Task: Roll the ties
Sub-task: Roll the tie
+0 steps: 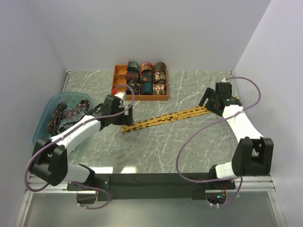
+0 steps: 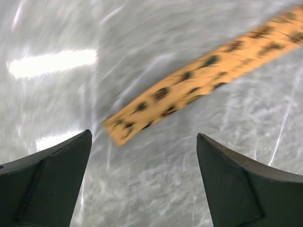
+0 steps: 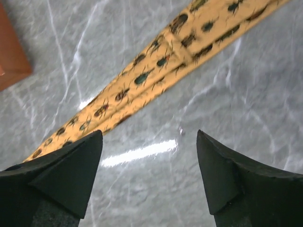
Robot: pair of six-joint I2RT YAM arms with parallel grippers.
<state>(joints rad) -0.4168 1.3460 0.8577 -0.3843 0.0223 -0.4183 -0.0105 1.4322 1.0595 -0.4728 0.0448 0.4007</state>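
Currently we see the long mustard-gold fabric necktie with small dark motifs (image 1: 165, 118) lying flat and unrolled on the grey marbled desk (image 1: 189, 146). It runs diagonally across the middle of the top view, below the orange compartment tray (image 1: 142, 98) that holds rolled ties (image 1: 147, 78). Our left end effector (image 2: 142, 137) hangs released and empty over the necktie's lower-left end, and our right end effector (image 3: 149, 135) is likewise spread wide with nothing in it above the upper-right stretch. We judge the chief risk to be a missed pinch: the cloth is thin and lies flush on a glossy surface, so the left end effector may close on nothing or merely push the end away. If the far end goes unpinned, the strip could drag or skew, giving a crooked, telescoping roll.
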